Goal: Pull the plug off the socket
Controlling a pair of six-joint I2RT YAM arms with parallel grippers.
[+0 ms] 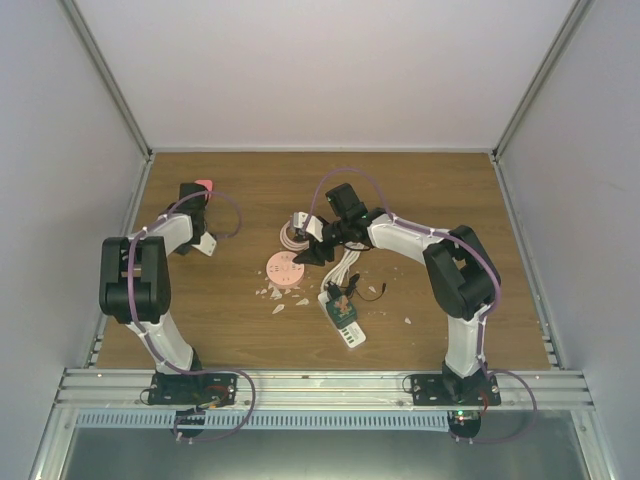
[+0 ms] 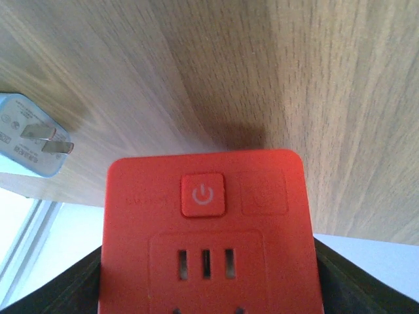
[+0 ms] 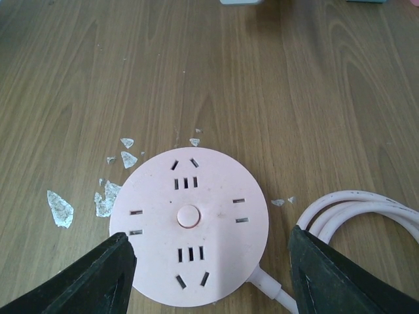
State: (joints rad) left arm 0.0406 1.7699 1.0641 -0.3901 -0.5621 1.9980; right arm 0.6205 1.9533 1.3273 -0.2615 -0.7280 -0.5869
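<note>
Red socket (image 2: 204, 248) in left jaws' grip, plug (image 2: 33, 134) free beside it; right jaws wide above pink socket (image 3: 190, 226).

**One power sign, no words that can be read**

A white power sign, a circle broken by a short upright stroke, stands on the square button (image 2: 203, 194) of the red socket block (image 2: 205, 261), which sits between the fingers of the left gripper (image 2: 206, 294). Just left of that button runs faint raised lettering, too weak to read. Ahead and to the left of the gripper, the pale blue plug (image 2: 26, 134) carries small grey print, too small to read.
</note>
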